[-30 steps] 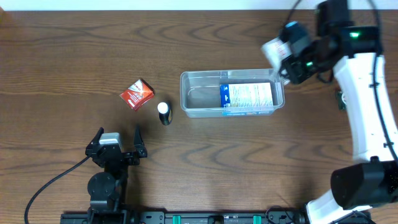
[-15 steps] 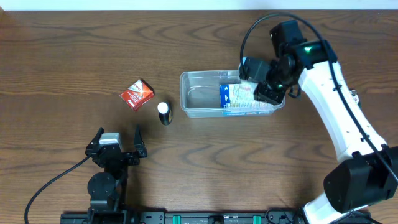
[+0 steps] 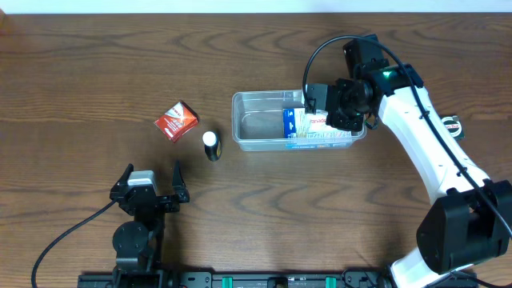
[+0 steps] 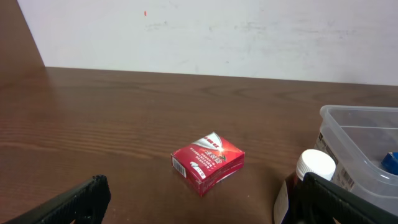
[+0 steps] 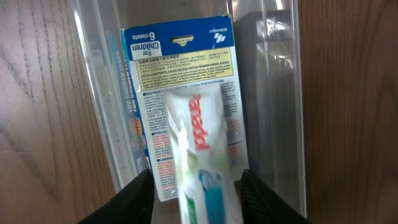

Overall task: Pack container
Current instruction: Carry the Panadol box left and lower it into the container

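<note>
In the last second the right arm has swung in from beyond the container's (image 3: 248, 96) right end, and the right fingers (image 5: 132, 198) now hang over its right half. They are clamped on a toothpaste tube (image 5: 199, 149), white with red lettering, which runs out between them and points down into the tub. Directly beneath the fingers, on the container's floor, lies the blue carton (image 5: 180, 56), so the tube is lined up to land on top of it. It is not yet released, and I cannot tell whether its tip touches the carton.

I judge this to be the placing step of one item: the carry is done, and lowering and letting go remain.

Nothing else has moved. The left fingers (image 4: 81, 198) stay spread wide and empty. Ahead of them the red box (image 4: 208, 162) and the white-capped bottle (image 4: 314, 168) sit on the table, outside the container, so packing is only partly done.
</note>
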Robot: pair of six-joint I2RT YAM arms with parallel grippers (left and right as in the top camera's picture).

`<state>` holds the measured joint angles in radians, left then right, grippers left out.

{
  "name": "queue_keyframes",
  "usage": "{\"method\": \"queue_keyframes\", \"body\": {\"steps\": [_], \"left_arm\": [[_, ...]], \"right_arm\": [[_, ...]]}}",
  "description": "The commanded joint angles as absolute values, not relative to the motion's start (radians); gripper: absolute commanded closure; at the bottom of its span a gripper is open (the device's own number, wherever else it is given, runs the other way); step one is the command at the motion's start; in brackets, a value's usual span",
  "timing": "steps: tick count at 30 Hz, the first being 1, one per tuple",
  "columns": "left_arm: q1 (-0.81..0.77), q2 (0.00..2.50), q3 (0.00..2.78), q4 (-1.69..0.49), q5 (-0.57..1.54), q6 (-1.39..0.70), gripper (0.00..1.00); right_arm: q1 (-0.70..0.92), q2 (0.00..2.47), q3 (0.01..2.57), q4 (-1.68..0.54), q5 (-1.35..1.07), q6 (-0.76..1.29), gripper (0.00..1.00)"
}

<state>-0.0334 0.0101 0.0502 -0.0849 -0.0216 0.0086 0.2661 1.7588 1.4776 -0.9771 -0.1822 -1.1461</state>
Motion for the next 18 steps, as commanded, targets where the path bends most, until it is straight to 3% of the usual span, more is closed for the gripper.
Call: {"method": "queue_keyframes", "body": {"steps": [1, 8, 13, 18], "left_arm": [[-0.027, 0.004, 0.019, -0.099, -0.011, 0.026, 0.02], [-0.027, 0.004, 0.019, -0.099, -0.011, 0.026, 0.02], [-0.027, 0.004, 0.019, -0.099, -0.011, 0.026, 0.02], [-0.027, 0.004, 0.019, -0.099, -0.011, 0.026, 0.02]], "right_arm": [[0.274, 1.753, 1.47, -0.975, -0.184, -1.151, 0.57], [0.271, 1.753, 1.47, -0.947, -0.184, -0.93, 0.74], [0.276, 1.753, 1.47, -0.903, -0.211, -0.605, 0.99], [0.276, 1.754, 1.458, -0.839, -0.216, -0.126, 0.99]]}}
